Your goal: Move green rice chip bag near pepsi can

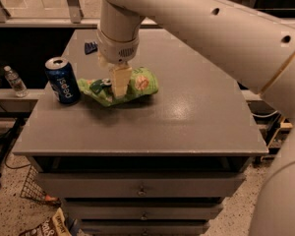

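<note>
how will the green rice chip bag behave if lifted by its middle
Probably floppy: the green rice chip bag looks crinkled and puffy, so its ends may sag around the gripper, which sits on its middle. Likely light, so it could slide on the smooth table toward the pepsi can.
</note>
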### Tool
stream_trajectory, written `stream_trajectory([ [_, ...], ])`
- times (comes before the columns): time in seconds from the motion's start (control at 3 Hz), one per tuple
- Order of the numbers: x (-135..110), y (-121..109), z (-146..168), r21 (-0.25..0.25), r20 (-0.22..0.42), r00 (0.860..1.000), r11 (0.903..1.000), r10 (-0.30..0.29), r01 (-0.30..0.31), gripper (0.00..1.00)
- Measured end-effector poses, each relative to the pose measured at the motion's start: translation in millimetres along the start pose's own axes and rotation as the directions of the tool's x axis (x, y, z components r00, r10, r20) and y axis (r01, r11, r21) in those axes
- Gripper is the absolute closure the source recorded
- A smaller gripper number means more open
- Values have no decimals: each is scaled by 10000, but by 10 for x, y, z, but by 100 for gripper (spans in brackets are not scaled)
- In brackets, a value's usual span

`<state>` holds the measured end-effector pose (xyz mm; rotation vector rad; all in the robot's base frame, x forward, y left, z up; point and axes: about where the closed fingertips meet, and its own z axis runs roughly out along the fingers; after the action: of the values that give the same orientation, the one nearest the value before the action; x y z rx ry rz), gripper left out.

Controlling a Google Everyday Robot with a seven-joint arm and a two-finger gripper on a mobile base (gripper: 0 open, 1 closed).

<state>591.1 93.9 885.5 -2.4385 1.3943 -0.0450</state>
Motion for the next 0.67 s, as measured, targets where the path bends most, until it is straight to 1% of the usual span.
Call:
stream_trajectory([
  [0.33, 15, 9, -7, 0, 0, 10000, 10000, 7, -7, 0],
  [0.67, 240, 154, -79, -270, -181, 9990, 9987, 418, -423, 0],
])
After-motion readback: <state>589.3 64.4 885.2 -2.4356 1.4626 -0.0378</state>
